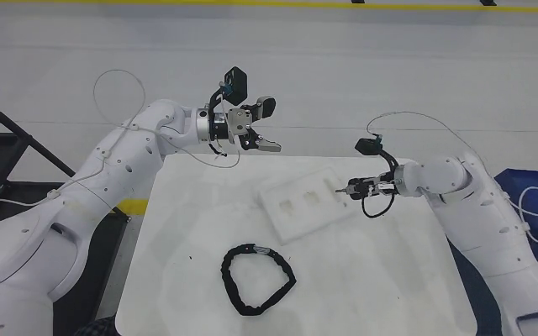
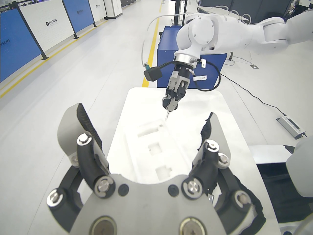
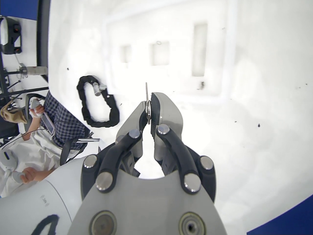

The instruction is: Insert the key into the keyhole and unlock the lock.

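Well, my left pincer (image 1: 267, 126) hangs spread wide over the tabletop's (image 1: 185, 252) far left corner. Near the front lies the chain lock (image 1: 257, 279), a black fabric-sleeved loop. I can see its metal barrel but can't make out the keyhole. Farther right sits a white foam tray (image 1: 311, 202) with rectangular pockets. At its right end my right pincer (image 1: 345, 190) clamps the key (image 3: 146, 90), head buried between the pads, thin blade showing.

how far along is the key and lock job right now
Done: the right hand holds the key pinched, blade out, above the foam tray. In hand: the key only, well away from the lock. Left: the chain lock lies untouched nearer the robot, the left hand open and empty; inserting and turning remain.
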You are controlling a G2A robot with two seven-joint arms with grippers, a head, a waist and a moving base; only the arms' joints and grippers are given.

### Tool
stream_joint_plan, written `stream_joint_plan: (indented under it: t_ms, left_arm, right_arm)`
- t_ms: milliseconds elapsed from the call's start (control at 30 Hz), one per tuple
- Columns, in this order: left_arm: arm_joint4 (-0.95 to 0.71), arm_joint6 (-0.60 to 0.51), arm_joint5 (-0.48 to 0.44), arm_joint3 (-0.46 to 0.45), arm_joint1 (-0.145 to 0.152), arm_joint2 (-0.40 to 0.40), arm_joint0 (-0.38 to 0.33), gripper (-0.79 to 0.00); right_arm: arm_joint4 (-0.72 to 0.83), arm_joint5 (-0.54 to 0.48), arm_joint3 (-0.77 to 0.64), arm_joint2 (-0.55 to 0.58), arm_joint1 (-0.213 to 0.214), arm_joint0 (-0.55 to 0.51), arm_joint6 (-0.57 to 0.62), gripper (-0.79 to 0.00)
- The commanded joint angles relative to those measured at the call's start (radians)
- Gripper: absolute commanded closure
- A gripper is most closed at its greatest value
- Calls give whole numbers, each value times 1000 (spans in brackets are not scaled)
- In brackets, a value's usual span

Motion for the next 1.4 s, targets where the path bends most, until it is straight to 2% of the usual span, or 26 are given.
stream_joint_plan:
  t_ms: [0, 200, 467, 733, 1233, 1367]
  left_arm:
    - [0, 0, 0, 0, 0, 0, 0, -785]
    - [0, 0, 0, 0, 0, 0, 0, -785]
    - [0, 0, 0, 0, 0, 0, 0, -785]
    - [0, 0, 0, 0, 0, 0, 0, -785]
    - [0, 0, 0, 0, 0, 0, 0, -785]
    - [83, -29, 23, -57, 8, -23, 26, -785]
  right_arm:
    - [42, -23, -37, 38, 9, -30, 7, 0]
    - [219, -118, -90, 133, 26, -111, -19, 0]
    - [365, -202, -105, 204, 36, -185, -66, 0]
    - [373, -209, -141, 257, 48, -222, -100, 0]
    - [373, -209, -141, 257, 48, -222, -100, 0]
    - [373, -209, -141, 257, 48, -222, -100, 0]
